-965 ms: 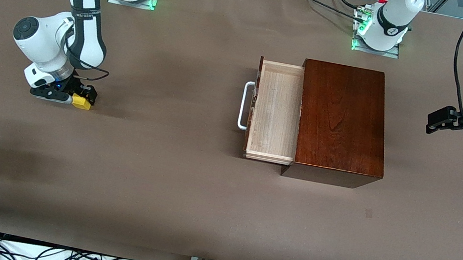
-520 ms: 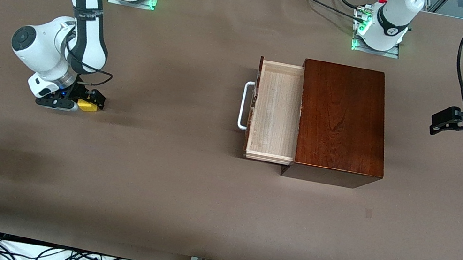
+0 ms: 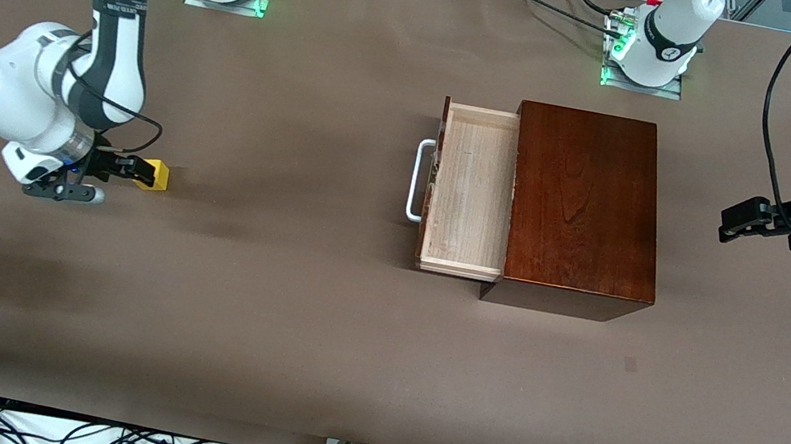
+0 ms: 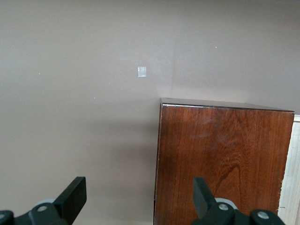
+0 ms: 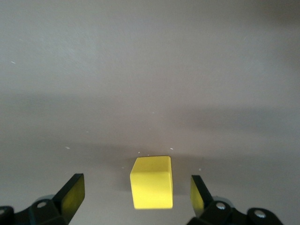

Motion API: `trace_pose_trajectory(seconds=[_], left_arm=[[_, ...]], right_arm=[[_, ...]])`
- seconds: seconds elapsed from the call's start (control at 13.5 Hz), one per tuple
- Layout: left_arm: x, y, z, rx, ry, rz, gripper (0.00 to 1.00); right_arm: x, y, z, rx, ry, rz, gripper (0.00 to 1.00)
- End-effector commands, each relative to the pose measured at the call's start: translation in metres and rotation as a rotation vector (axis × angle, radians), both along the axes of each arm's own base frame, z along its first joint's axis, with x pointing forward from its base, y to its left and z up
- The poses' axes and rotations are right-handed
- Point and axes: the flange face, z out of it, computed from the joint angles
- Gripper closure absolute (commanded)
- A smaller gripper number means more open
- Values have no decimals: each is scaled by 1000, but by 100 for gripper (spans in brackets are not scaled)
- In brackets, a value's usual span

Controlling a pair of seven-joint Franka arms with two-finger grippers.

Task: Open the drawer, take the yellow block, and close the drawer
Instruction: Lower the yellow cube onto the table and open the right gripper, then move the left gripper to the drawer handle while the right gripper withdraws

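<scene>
yellow block (image 3: 154, 175): sits on the brown table (image 3: 265, 313) toward the right arm's end, well apart from the box; nothing grips it. In the right wrist view the cube (image 5: 151, 188) lies on the table between the two fingertips, with a gap on each side.
right gripper (image 3: 120, 167): low over the table just beside the block, fingers spread wide and released; the forearm comes down from the base at the table's edge and bends at the wrist so the hand points toward the block.
drawer (image 3: 472, 191): pulled out of the box toward the right arm's end, its pale wood tray showing nothing inside, white handle (image 3: 418, 180) at its front.
box (image 3: 584, 202): dark glossy wood, standing near the middle of the table.
left gripper (image 3: 739, 221): waits in the air over the table at the left arm's end, beside the box, fingers (image 4: 73, 197) parted and holding nothing; the hand points almost straight down.
</scene>
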Motion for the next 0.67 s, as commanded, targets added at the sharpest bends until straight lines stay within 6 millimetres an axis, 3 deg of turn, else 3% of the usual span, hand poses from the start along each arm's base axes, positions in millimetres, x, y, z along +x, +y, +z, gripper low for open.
trace_pose_trajectory(seconds=[0.0,0.15,0.37,0.59], left_arm=[[-2,-15,5,-16,18,-32,0],[-7,-24,6,-21,51,-50,0],[-14,-64,0,-14,81,-28,0],[-24,-123,-10,-4,100,54,0]], right_arm=[[23,16,43,-34,22,17,0],[31,27,64,-42,28,25,0],[35,31,81,-40,37,34,0],[37,36,99,-49,35,-1,0]])
